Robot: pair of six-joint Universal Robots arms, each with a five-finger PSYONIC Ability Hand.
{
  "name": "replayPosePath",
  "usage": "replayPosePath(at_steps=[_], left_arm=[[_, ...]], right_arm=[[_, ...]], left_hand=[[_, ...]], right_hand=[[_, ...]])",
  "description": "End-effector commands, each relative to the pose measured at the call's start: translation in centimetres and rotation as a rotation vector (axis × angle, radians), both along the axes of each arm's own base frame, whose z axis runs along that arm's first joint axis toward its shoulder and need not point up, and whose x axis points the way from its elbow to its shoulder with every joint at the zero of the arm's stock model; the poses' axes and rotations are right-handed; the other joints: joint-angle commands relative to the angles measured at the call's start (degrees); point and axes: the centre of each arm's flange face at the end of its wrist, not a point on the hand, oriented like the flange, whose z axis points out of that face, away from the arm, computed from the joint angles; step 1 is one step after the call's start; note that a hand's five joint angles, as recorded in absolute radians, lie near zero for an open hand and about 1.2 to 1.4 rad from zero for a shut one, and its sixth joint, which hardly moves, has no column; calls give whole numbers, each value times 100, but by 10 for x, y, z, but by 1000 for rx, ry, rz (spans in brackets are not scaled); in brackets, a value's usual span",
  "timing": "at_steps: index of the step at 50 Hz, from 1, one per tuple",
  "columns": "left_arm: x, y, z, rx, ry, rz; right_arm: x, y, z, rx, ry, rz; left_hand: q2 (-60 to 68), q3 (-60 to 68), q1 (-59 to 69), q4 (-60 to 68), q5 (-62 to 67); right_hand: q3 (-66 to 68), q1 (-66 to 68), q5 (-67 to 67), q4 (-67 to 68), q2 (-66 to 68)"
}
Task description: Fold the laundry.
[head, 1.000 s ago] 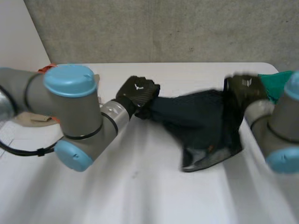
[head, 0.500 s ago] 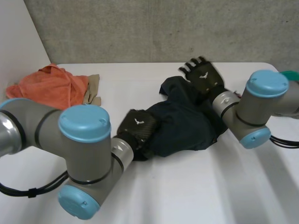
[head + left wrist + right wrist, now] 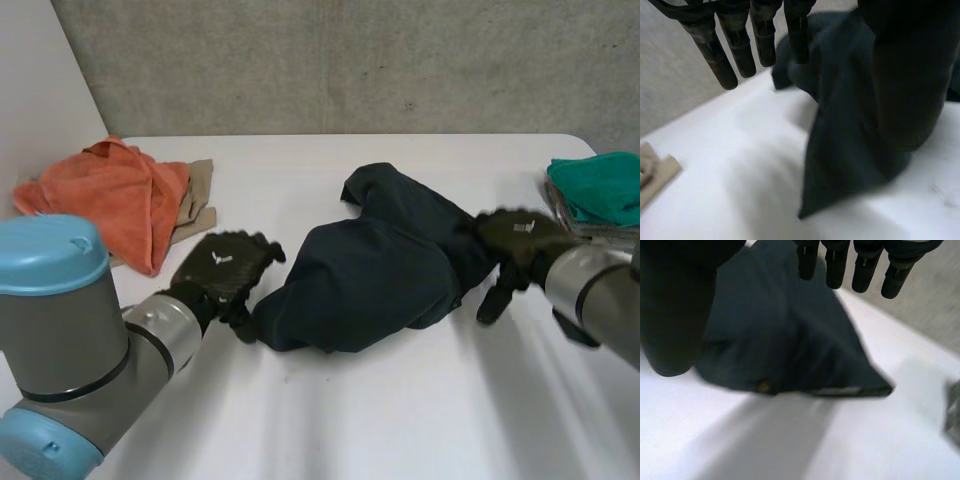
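Navy cloth (image 3: 370, 270) now released, robot hands (image 3: 225, 272) (image 3: 515, 240) open

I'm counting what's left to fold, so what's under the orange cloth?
A beige cloth pokes out from beneath the orange cloth, on the side toward the dark garment. Anything else beneath is covered.

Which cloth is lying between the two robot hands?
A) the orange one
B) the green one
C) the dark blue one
C: the dark blue cloth lies crumpled on the table, with the left robot hand on one side of it and the right robot hand on the other.
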Motion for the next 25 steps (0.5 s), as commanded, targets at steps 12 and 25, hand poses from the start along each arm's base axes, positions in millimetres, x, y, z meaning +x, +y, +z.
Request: replayPosePath(at_steps=[12,25], left_arm=[[-19,-16,-50,80,-1,-105],[-10,-6,28,-151,86,-32]], right_arm=[[27,-22,-77,-45,-175,-16],[28,-38,-18,-287,-143,-61]], left_hand=[[4362,4325,4283,4403,4445],[6017,5980,5938,6057,6100]], right_hand=[[1235,1159,1167,1227,1237],[6803,6727,6735,6795,6805]])
